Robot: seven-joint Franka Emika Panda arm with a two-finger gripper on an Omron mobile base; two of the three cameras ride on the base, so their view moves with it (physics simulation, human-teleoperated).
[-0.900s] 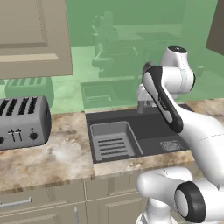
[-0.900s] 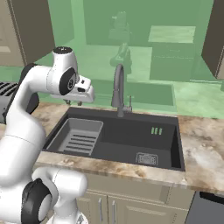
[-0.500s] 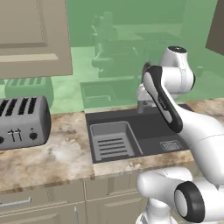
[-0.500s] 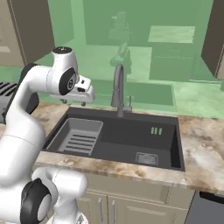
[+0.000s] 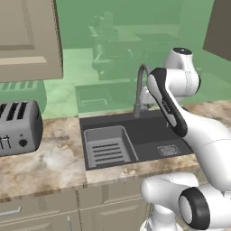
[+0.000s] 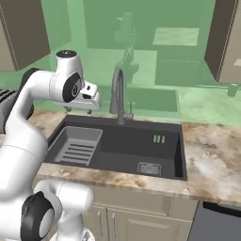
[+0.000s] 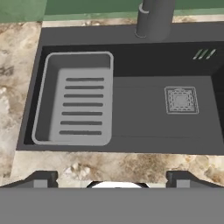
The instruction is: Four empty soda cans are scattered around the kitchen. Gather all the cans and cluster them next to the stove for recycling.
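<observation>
The soda cans and the stove are out of view. My gripper (image 7: 111,179) hangs over the near edge of the black sink (image 7: 131,127) and looks down into it. Its two dark fingertips (image 7: 43,178) stand wide apart with nothing between them, so it is open. In the right base view my hand (image 6: 90,98) is held above the sink's left part, just left of the faucet (image 6: 117,92).
A grey slotted rack (image 7: 74,98) lies in the sink's left half, and a square drain (image 7: 180,99) is on the right. A silver toaster (image 5: 18,128) stands on the marbled counter (image 5: 49,164) to the left. Upper cabinets (image 5: 27,38) hang above.
</observation>
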